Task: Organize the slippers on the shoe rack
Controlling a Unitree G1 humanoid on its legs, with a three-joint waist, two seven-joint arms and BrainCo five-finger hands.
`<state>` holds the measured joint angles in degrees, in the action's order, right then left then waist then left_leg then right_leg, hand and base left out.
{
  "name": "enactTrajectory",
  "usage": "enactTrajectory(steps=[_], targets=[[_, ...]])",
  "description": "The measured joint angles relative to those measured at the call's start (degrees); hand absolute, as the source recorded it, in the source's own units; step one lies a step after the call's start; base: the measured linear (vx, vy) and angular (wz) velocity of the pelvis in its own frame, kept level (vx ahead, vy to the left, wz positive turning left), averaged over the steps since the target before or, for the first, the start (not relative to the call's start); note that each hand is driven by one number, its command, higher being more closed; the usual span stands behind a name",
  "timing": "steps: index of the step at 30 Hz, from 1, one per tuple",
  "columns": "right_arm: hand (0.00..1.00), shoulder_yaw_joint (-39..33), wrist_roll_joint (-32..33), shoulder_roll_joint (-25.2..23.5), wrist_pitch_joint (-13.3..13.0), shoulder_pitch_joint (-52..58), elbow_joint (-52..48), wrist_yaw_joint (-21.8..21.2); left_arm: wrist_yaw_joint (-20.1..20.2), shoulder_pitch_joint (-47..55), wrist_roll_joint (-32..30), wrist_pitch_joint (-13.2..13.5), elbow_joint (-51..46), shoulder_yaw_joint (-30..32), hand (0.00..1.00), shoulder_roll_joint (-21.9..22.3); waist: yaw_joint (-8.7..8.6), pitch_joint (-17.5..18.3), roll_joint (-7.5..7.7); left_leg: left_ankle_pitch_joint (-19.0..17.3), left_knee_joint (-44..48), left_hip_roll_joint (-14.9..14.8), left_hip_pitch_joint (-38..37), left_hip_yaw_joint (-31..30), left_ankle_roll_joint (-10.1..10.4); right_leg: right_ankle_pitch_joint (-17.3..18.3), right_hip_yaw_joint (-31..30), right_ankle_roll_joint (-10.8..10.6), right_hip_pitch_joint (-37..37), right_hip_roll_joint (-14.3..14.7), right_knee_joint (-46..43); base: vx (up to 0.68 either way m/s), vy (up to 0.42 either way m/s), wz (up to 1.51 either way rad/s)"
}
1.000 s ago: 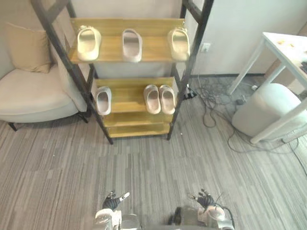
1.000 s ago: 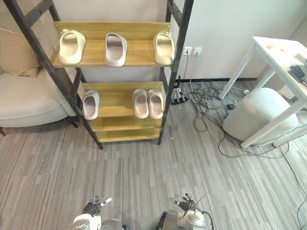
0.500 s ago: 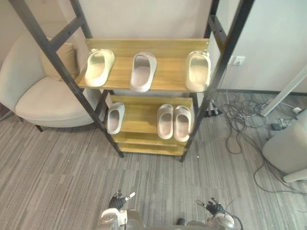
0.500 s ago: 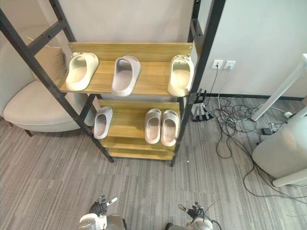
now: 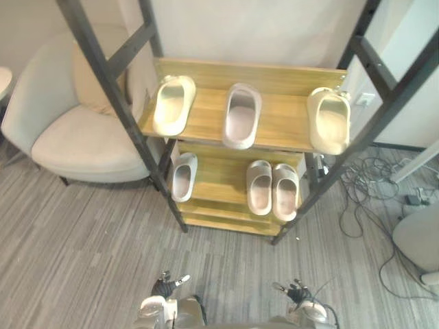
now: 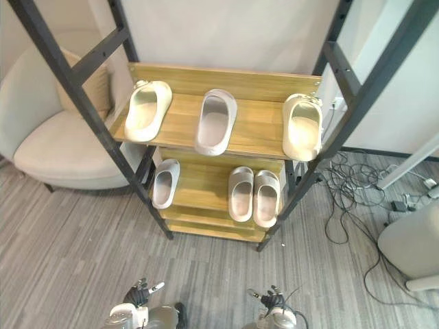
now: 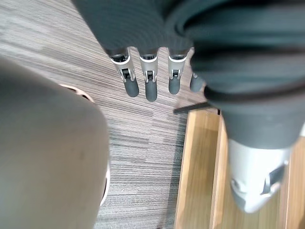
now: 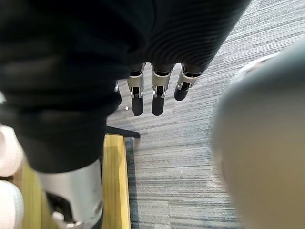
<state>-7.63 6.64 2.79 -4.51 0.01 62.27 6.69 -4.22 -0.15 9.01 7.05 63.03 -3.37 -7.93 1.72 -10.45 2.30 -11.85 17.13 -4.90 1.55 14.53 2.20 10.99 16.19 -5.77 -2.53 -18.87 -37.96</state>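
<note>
You have six slippers on the shoe rack (image 5: 206, 118). On its upper shelf a cream slipper (image 5: 173, 105) lies at the left end, a pale grey slipper (image 5: 241, 115) in the middle and a second cream slipper (image 5: 330, 120) at the right end, each well apart from the next. On the lower shelf (image 5: 219, 179) a single pale slipper (image 5: 183, 176) lies at the left, and a pair of pale slippers (image 5: 260, 186) lies side by side at the right. The left hand (image 5: 164, 286) and the right hand (image 5: 296, 293) hang low over the grey carpet (image 5: 82, 240) in front of the rack, well clear of it, fingers straight and holding nothing. A beige armchair (image 5: 75, 137) stands just left of the rack, and loose cables (image 5: 370, 192) lie on the floor to its right.
</note>
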Motion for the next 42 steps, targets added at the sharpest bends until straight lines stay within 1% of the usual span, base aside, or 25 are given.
enactTrajectory(steps=[1, 2, 3, 4, 5, 6, 8, 11, 14, 18, 19, 20, 22, 24, 26, 28, 31, 33, 34, 35, 36, 37, 38, 41, 42], targets=[[0.00, 0.37, 0.02, -0.23, 0.00, 0.02, 0.22, -0.16, -0.05, 0.05, 0.04, 0.00, 0.14, 0.10, 0.00, -0.26, 0.04, 0.24, 0.39, 0.53, -1.17, -0.19, -0.64, 0.04, 0.23, 2.41, 0.95, -0.32, 0.03, 1.09, 1.99, 0.06, -0.062, -0.09], [0.00, 1.33, 0.02, -0.20, 0.01, 0.03, 0.34, -0.31, -0.02, -0.18, 0.04, -0.03, 1.08, 0.06, 0.00, -0.29, -0.52, 0.32, 0.56, 1.73, -2.74, -0.78, -1.24, 0.12, 0.97, 3.00, 2.70, 0.49, 0.71, 4.79, 11.51, 0.07, -0.089, -0.08], [0.00, 1.35, 0.01, -0.24, 0.00, 0.03, 0.35, -0.33, -0.02, -0.18, 0.05, -0.02, 1.14, 0.07, 0.00, -0.30, -0.56, 0.35, 0.67, 1.82, -2.72, -0.65, -1.32, 0.11, 1.03, 2.34, 2.86, 0.88, 0.76, 5.07, 12.69, 0.07, -0.124, 0.02], [0.00, 1.38, 0.06, -0.36, 0.03, 0.27, 0.48, -0.46, 0.17, -0.30, -0.10, -0.01, 1.23, 0.12, 0.00, -0.56, -0.59, 0.49, 1.57, 2.00, -3.08, 0.39, -1.57, -0.16, 1.25, 1.60, 4.81, 1.76, 2.11, 5.69, 17.39, 0.09, -0.121, 0.02], [0.00, 1.14, 0.02, 0.24, -0.02, -0.03, 1.25, -0.49, 0.58, -0.28, -0.29, -0.04, 1.82, 0.13, 0.00, 0.30, -1.14, 0.61, -0.33, 2.21, -3.46, -0.48, -1.82, -1.51, 1.52, 0.23, 5.18, 1.76, 4.05, 7.62, 21.47, 0.09, -0.112, -0.01], [0.00, 1.12, 0.06, 0.72, -0.07, -0.02, 1.29, -0.52, 0.70, -0.18, -0.33, -0.06, 1.92, 0.13, 0.00, 0.68, -1.34, 0.79, -0.86, 2.28, -3.96, -0.75, -1.93, -1.58, 1.64, -0.20, 5.15, 1.73, 4.54, 8.22, 22.81, 0.11, -0.085, -0.07], [0.00, 1.16, 0.02, 1.63, 0.04, 0.12, 1.62, -0.54, 0.84, 0.21, -0.39, -0.03, 1.92, 0.14, 0.00, 1.63, -1.33, 1.31, -2.35, 2.88, -5.96, -1.78, -2.96, -1.52, 2.60, -2.30, 5.36, 2.11, 7.12, 10.53, 27.63, 0.14, -0.087, -0.06], [0.00, 1.14, 0.04, 1.48, -0.05, 0.46, 1.59, -0.51, 1.01, 0.32, -0.58, -0.02, 1.92, 0.20, 0.00, 1.42, -1.34, 1.10, -1.80, 3.22, -8.18, -2.33, -5.43, -1.27, 3.18, -3.64, 5.53, 2.38, 10.15, 12.03, 31.61, 0.09, -0.065, -0.06], [0.00, 1.14, 0.06, 1.17, -0.15, 0.72, 1.58, -0.47, 1.03, 0.43, -1.10, -0.02, 1.92, 0.23, 0.00, 1.37, -1.34, 1.40, -1.05, 3.34, -9.05, -2.09, -5.95, -0.98, 3.31, -4.18, 5.46, 2.14, 10.89, 12.19, 33.23, 0.06, -0.006, -0.04], [0.00, 1.20, 0.06, 0.96, -0.22, 0.77, 1.58, -0.48, 1.03, 0.42, -1.19, -0.04, 1.93, 0.23, 0.00, 1.33, -1.35, 1.42, -0.94, 3.32, -8.58, -1.37, -5.67, -1.08, 3.25, -5.46, 5.59, 1.58, 11.96, 11.79, 35.41, 0.03, 0.035, 0.03], [0.00, 1.25, 0.11, 0.66, -0.26, 0.76, 1.51, -0.49, 1.02, 0.32, -1.24, -0.03, 1.86, 0.21, 0.00, 1.23, -1.36, 1.31, -0.85, 2.98, -6.32, -1.42, -4.50, -1.40, 2.85, -5.59, 5.76, 1.52, 12.04, 11.59, 35.42, -0.01, 0.032, 0.19], [0.00, 1.30, 0.16, 0.39, -0.33, 0.75, 1.51, -0.49, 1.03, 0.08, -1.42, -0.02, 1.74, 0.21, 0.00, 1.07, -1.41, 1.13, -0.77, 2.11, -1.64, -1.72, -1.98, -2.31, 2.37, -5.70, 6.19, 1.53, 12.12, 11.48, 35.43, -0.03, 0.030, 0.29], [0.00, 1.74, 0.21, 0.84, -0.58, 0.56, 1.46, -0.55, 0.97, -1.11, -1.54, 0.03, 0.95, 0.21, 0.00, 1.21, -1.07, -0.12, -1.19, 0.60, 11.50, -3.75, 3.78, -4.20, 3.10, -5.71, 6.85, 1.53, 13.61, 11.93, 35.76, -0.07, 0.035, 0.20], [0.00, 2.18, 0.22, 1.20, -0.60, 0.56, 1.46, -0.45, 0.89, -1.02, -1.52, 0.15, 0.49, 0.19, 0.00, 1.51, -0.74, -0.61, -1.83, 0.55, 16.77, -5.14, 5.48, -4.19, 3.19, -5.71, 6.20, 1.52, 14.56, 12.27, 36.38, -0.09, 0.089, -0.12], [0.00, 2.18, 0.21, 1.37, -0.64, 0.53, 1.14, -0.44, 0.81, -1.06, -1.51, 0.15, 0.49, 0.18, 0.00, 1.61, -0.79, -0.75, -2.21, 0.17, 16.05, -5.52, 5.48, -4.24, 3.52, -6.04, 4.88, 1.47, 13.61, 12.63, 36.52, -0.07, 0.092, -0.27], [0.00, 2.11, 0.30, 1.33, -0.62, 0.37, 0.82, -0.39, 0.79, -1.21, -1.50, 0.12, 0.54, 0.18, 0.00, 1.51, -0.83, -0.78, -2.32, -0.18, 12.48, -5.42, 5.45, -4.74, 3.17, -7.50, 3.85, 1.73, 12.34, 13.21, 38.06, -0.06, 0.062, -0.22], [0.00, 2.10, 0.33, 1.37, -0.60, 0.30, 0.41, -0.33, 0.65, -1.40, -1.42, 0.08, 0.67, 0.15, 0.00, 1.30, -0.87, -0.99, -2.37, -0.27, 7.09, -4.32, 4.53, -7.29, 3.18, -10.65, 2.86, 1.82, 11.29, 14.04, 41.76, -0.05, 0.033, -0.18], [0.00, 2.08, 0.26, 1.68, -0.57, 0.35, 0.43, -0.34, 0.66, -1.24, -1.13, 0.04, 0.74, 0.09, 0.00, 1.51, -0.88, -1.13, -2.71, -1.33, 4.97, -4.00, 2.56, -7.19, 3.17, -10.85, 1.92, 1.62, 11.52, 13.97, 41.66, -0.05, 0.081, -0.20], [0.00, 2.04, 0.19, 1.88, -0.55, 0.38, 0.43, -0.34, 0.67, -1.03, -1.04, 0.01, 0.77, 0.07, 0.00, 1.71, -0.88, -1.07, -3.12, -2.48, 4.00, -3.72, 1.86, -7.21, 2.93, -10.54, 1.46, 1.23, 11.44, 13.91, 41.02, -0.06, 0.117, -0.33], [0.00, 2.02, 0.08, 1.91, -0.44, 0.34, 0.36, -0.39, 0.71, -0.79, -1.04, 0.02, 0.71, 0.04, 0.00, 1.94, -0.78, -0.73, -3.43, -3.79, 3.18, -3.40, 1.22, -6.06, 2.27, -7.67, -0.22, 0.10, 8.11, 12.62, 35.58, -0.08, 0.128, -0.34], [0.00, 2.02, 0.07, 1.98, -0.43, 0.34, 0.33, -0.41, 0.72, -0.76, -1.04, 0.03, 0.71, 0.03, 0.00, 1.95, -0.74, -0.63, -3.39, -4.00, 3.11, -3.34, 1.22, -5.77, 2.07, -7.00, -0.59, -0.12, 7.32, 12.27, 34.29, -0.08, 0.125, -0.41], [0.00, 1.97, 0.06, 2.04, -0.39, 0.33, -0.01, -0.48, 0.74, -0.43, -1.03, 0.03, 0.72, 0.05, 0.00, 1.86, -0.69, -0.19, -3.02, -4.45, 2.92, -2.43, 1.37, -4.72, 1.96, -4.93, -1.83, -0.51, 3.93, 10.68, 29.06, -0.05, 0.128, -0.41], [0.00, 2.06, 0.04, 1.70, -0.26, 0.33, -0.35, -0.63, 0.75, -0.15, -1.04, -0.02, 0.79, -0.05, 0.00, 1.62, -0.73, 0.46, -2.02, -4.54, 1.96, -0.77, 1.13, -2.95, 1.54, -2.91, -3.47, -0.43, -0.03, 8.24, 22.12, -0.02, 0.121, -0.43], [0.00, 2.22, 0.04, 1.56, -0.20, 0.05, -0.32, -0.86, 0.74, -0.12, -1.06, -0.07, 1.16, -1.12, 0.00, 0.73, -0.96, 0.65, -1.09, -2.97, -0.87, 1.23, -1.83, -1.35, 0.74, -1.64, -3.20, -0.06, -2.31, 5.83, 17.03, 0.07, 0.087, -0.26], [0.00, 2.40, 0.04, 1.56, -0.21, 0.09, -0.29, -0.85, 0.72, -0.01, -1.06, -0.08, 1.18, -1.19, 0.00, 0.72, -1.05, 0.73, -1.07, -2.67, -1.66, 1.47, -2.54, -1.27, 0.70, -1.64, -2.60, -0.07, -2.07, 5.70, 17.24, 0.10, 0.051, -0.12]])
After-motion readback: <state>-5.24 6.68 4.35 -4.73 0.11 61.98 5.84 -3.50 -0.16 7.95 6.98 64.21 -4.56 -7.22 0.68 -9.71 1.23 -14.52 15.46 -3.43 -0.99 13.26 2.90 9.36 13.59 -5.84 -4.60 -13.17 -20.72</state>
